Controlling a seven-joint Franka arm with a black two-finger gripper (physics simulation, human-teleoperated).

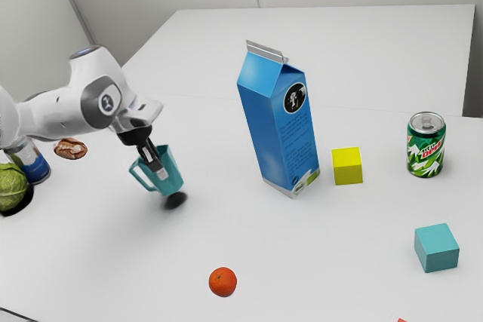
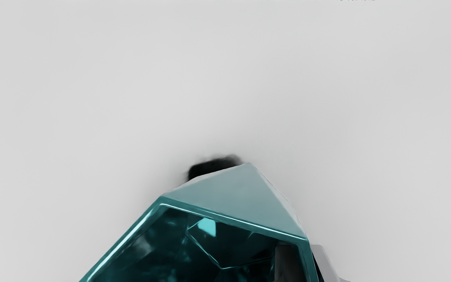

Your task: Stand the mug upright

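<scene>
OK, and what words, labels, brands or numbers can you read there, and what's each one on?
"DEW", on the green can; the lettering above it is too small to read.
Blue carton: badge and small print, unreadable.
Blue-and-white can: label unreadable.
Arm: round mark, unreadable.

Bright, pale, even light over the counter (image 1: 302,262), with small dark shadows.
In the exterior view, a near-black shadow (image 1: 175,200) pools at six o'clock from the mug (image 1: 170,173), its edges soft; fainter grey shade spreads toward the view's eight o'clock. Another black patch hugs the cabbage (image 1: 11,186), between eight and nine. In the wrist view, white-cyan glare runs along the mug's rim, a bright glint lights its dark inside, and soft-edged black shadow shows just beyond its wall.
</scene>
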